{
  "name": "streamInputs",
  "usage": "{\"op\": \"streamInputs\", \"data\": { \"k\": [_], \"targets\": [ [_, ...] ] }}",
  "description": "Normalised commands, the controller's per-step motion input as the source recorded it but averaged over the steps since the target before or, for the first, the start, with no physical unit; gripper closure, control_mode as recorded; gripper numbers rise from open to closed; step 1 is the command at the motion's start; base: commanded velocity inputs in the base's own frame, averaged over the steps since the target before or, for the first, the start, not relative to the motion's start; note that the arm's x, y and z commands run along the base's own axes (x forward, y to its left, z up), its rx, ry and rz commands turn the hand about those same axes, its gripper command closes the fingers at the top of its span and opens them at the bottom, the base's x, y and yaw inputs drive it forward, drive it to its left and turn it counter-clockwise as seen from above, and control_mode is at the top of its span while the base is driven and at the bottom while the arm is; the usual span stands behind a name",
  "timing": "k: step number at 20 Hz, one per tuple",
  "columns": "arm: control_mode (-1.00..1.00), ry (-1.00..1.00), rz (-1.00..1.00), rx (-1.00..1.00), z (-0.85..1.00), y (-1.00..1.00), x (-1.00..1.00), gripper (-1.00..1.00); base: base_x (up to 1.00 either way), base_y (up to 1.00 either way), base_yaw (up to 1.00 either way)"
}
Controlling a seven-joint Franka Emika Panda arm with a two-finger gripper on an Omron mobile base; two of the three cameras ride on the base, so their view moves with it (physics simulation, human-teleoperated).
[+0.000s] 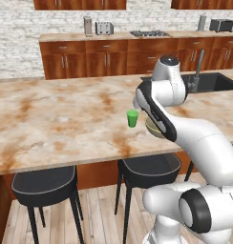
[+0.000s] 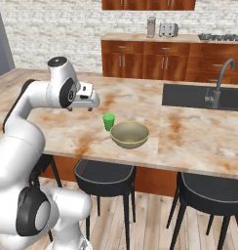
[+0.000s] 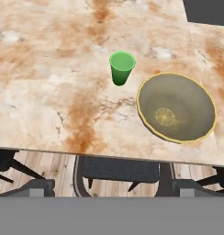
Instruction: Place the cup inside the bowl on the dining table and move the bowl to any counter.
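A: How many of each thing are there?

B: One cup [image 3: 121, 67] and one bowl [image 3: 176, 106]. In the hand view the green cup stands upright on the dining table [image 3: 49, 92], and the bowl sits just beside it at about four o'clock, apart from it, with nothing inside. The bowl lies near the table's front edge.

A: And under the table?

B: In the right base view, three black stools [image 2: 107, 178] are tucked beneath the edge, one at the far left partly behind the arm, one under the bowl and one at the right.

A: The arm?

B: The gripper [image 2: 94, 101] hangs above the table, at about ten o'clock from the cup in the right base view, touching nothing. Whether its fingers stand wide or narrow cannot be told; only two grey tips [image 3: 39, 187] show low in the hand view, well apart and holding nothing.

A: The surface and room?

B: A beige-and-rust marbled top with a black sink [image 2: 199, 96] and a grey faucet [image 2: 220, 83] at the right. Behind it, the counter [image 1: 109, 36] runs over reddish-brown cabinets, carrying a toaster [image 1: 104, 28] and a stovetop [image 1: 150, 33], against a white brick wall [image 1: 23, 24]. The floor is pale wood.
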Motion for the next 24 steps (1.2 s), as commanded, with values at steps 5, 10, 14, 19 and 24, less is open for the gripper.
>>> {"op": "streamInputs", "data": {
  "k": [5,10,14,19,24],
  "targets": [
    [-1.0,0.0,-0.11,0.0,0.0,0.01,0.24,-1.0,0.0,0.0,0.0],
    [-1.0,0.02,-0.04,0.0,0.0,0.0,0.16,-1.0,0.0,0.0,0.0],
    [-1.0,0.05,-0.01,0.0,-0.11,0.0,0.17,-1.0,0.0,0.0,0.0],
    [-1.0,0.03,0.0,0.0,-0.25,0.01,0.08,-1.0,0.0,0.0,0.0],
    [-1.0,0.01,0.0,0.02,-0.31,0.0,0.12,-1.0,0.0,0.0,0.0]
  ]
}}
